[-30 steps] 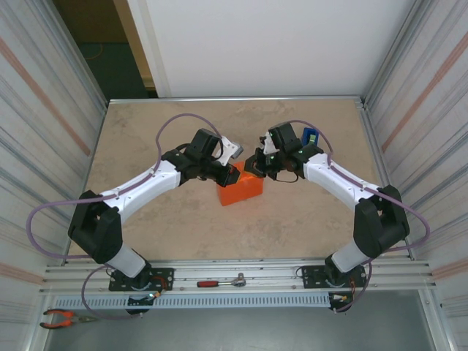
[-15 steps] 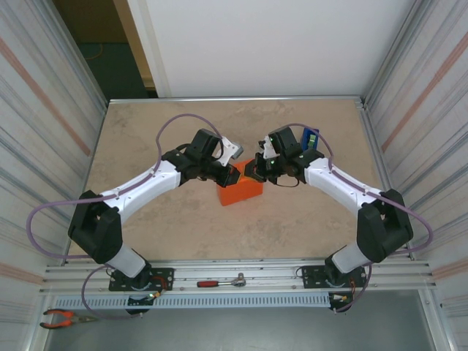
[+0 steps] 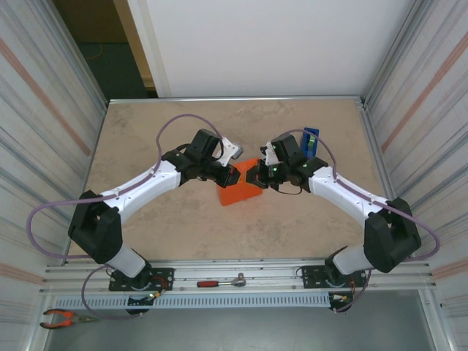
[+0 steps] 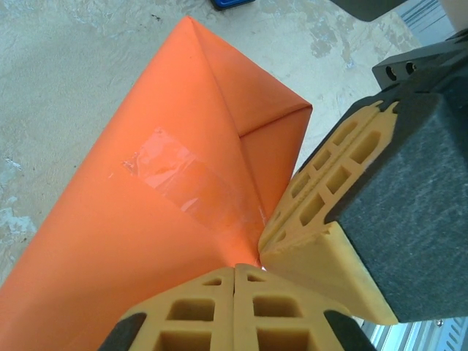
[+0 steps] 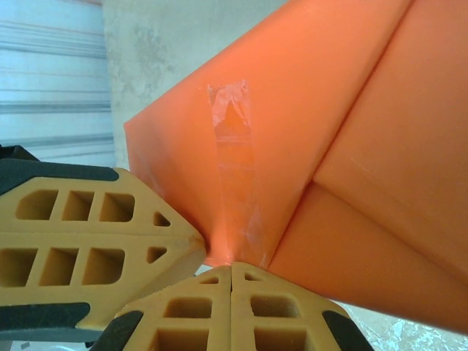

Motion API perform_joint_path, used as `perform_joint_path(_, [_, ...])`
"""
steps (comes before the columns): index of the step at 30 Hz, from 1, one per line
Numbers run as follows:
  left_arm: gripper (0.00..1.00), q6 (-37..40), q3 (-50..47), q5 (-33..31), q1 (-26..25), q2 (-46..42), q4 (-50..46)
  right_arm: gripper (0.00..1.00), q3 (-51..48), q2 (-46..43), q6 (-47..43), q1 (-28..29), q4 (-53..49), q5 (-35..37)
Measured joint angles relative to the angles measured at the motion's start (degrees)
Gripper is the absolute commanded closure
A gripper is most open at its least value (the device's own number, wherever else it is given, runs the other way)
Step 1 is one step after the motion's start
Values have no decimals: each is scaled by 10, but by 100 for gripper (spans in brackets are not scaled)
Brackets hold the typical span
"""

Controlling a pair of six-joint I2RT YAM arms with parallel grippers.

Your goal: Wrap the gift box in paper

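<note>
1. Movement in the overhead view is all on the right. Over the last second the right gripper has shifted slightly toward the front of the table and now sits at the top edge of the orange paper. The left gripper has held its place there. The paper is folded into a closed parcel around the box underneath, near the middle of the table. My guess is that the wrapping is nearly finished and the two arms are pressing down a last flap. Both arms reach forward with elbows bent outward, and the wrists angle in toward each other. A small blue object stands behind the right wrist.

2. From the left wrist camera, the left gripper has its fingers pressed together, tips down on the paper where the folds meet. The other arm's fingers crowd in just beside it, touching the same corner. A strip of clear tape crosses the seam.

3. From the right wrist camera, the right gripper is likewise pressed together and pinches nothing, its tips against the paper at the foot of a taped fold. The left arm's fingers lie alongside.
</note>
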Motion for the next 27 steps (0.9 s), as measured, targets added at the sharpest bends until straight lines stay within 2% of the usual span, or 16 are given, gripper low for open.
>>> perform_joint_path(27, [100, 0, 0, -2, 1, 0, 3, 100, -35, -16, 33, 10, 13, 14])
